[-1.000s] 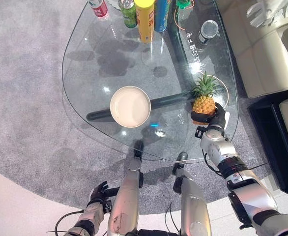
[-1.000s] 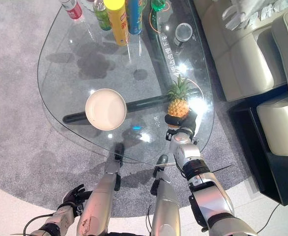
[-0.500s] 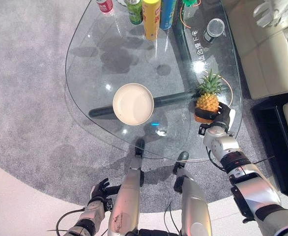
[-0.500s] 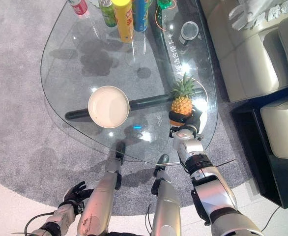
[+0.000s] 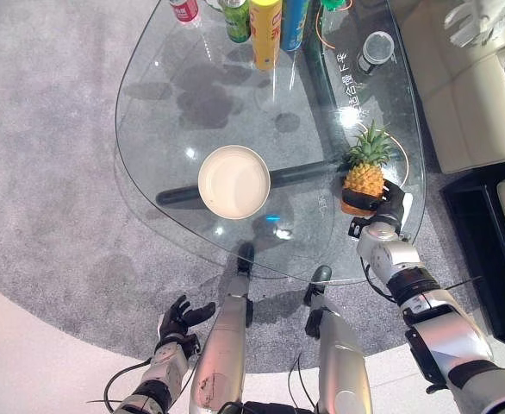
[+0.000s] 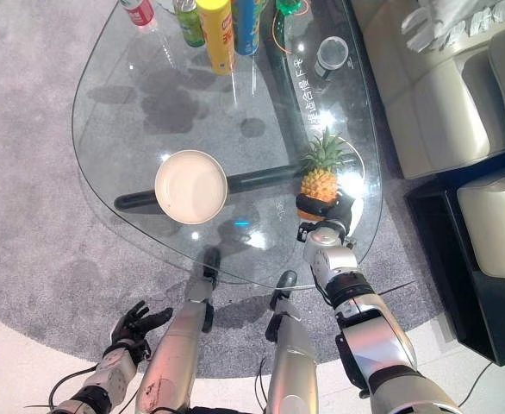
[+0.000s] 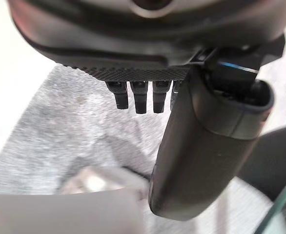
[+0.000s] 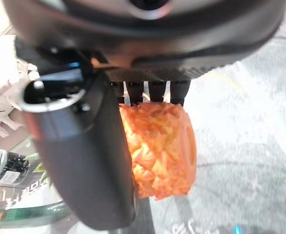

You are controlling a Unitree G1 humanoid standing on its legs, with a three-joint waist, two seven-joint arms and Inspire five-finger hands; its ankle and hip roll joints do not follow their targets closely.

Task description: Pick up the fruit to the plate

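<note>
A small pineapple [image 5: 363, 176] stands upright near the right edge of the glass table [image 5: 192, 95]. My right hand [image 5: 383, 208] is shut on its base. In the right wrist view its orange body [image 8: 157, 146] sits between my thumb [image 8: 79, 161] and the curled fingers. An empty cream plate [image 5: 233, 181] lies at the table's middle, well to the left of the fruit. My left hand [image 5: 180, 317] hangs low over the carpet, off the table, with its fingers spread open and nothing in it, as the left wrist view [image 7: 206, 146] confirms.
Several bottles and cans, among them a yellow can [image 5: 264, 30], stand along the table's far edge. A lidded jar [image 5: 375, 50] sits at the far right. A pale sofa [image 5: 468, 95] lies to the right, past the table's edge.
My left hand has shifted a little and kept its fingers spread. My right hand has just closed on the pineapple. The camera shifted slightly at first.
</note>
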